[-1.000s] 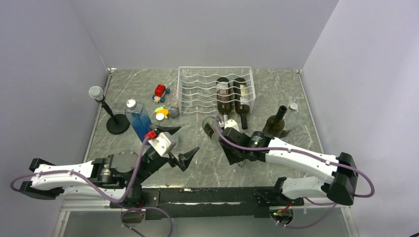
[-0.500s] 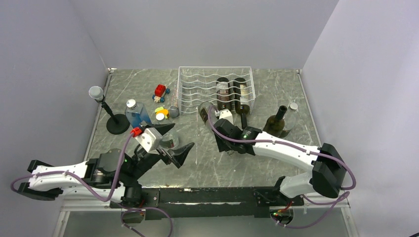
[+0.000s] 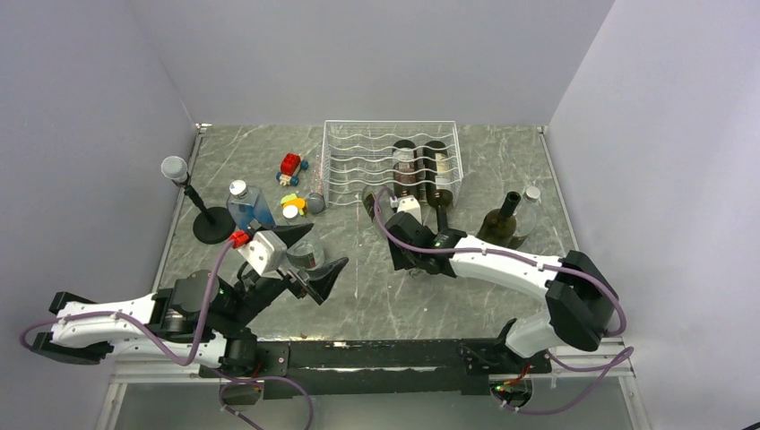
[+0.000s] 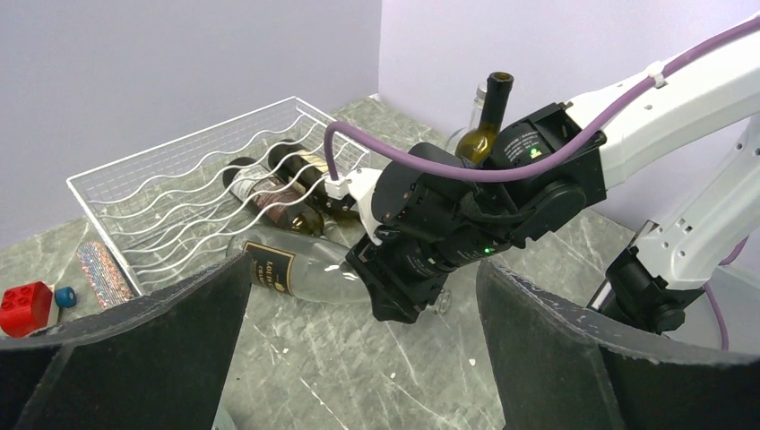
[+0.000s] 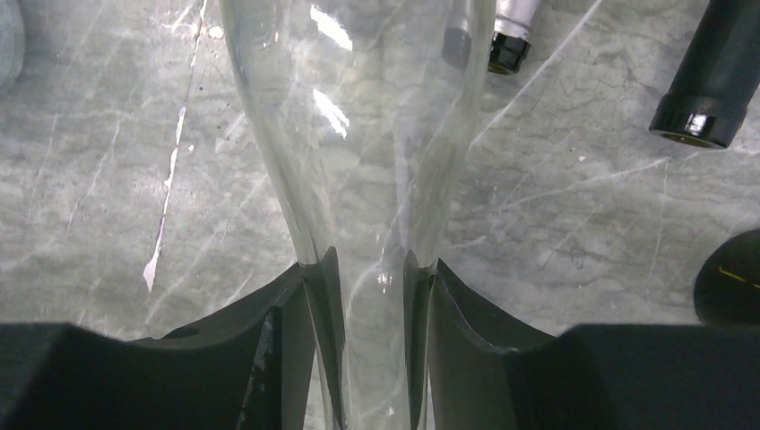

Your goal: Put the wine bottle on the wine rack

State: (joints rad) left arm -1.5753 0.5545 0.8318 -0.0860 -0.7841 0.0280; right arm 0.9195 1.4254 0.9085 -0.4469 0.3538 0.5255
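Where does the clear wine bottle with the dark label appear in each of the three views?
Top external: the clear bottle lies at centre, before the near edge of the wine rack.
Left wrist: centre-left, on its side before the rack.
Right wrist: its neck runs up the middle.
Shared landmark: the right gripper, shut on its neck.

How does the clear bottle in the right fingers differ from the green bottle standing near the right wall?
The clear bottle is colourless glass; the green bottle is dark green. The clear bottle is held about level, its neck between the right fingers; the green bottle stands upright, untouched. Both are wine bottles, neither in the rack.
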